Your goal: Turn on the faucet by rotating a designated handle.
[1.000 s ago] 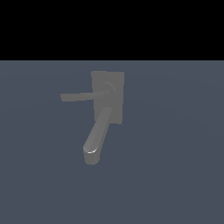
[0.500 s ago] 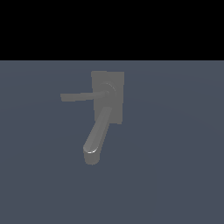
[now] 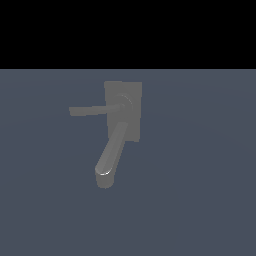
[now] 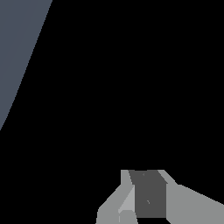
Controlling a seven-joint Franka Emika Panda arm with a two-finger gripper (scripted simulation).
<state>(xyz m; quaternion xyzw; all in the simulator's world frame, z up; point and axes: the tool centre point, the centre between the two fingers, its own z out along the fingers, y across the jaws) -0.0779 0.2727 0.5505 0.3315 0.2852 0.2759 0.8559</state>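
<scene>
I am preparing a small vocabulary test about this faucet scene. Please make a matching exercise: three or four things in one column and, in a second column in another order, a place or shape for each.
Things:
1. handle
2. spout
3. back plate
4. gripper

Descriptions:
A. flat rectangle behind the other faucet parts
B. shows only in the wrist view, away from the faucet
C. thin rod pointing to the exterior view's left
D. thick, with a rounded tip, reaching down toward the camera

Pairs: 1-C, 2-D, 3-A, 4-B
</scene>
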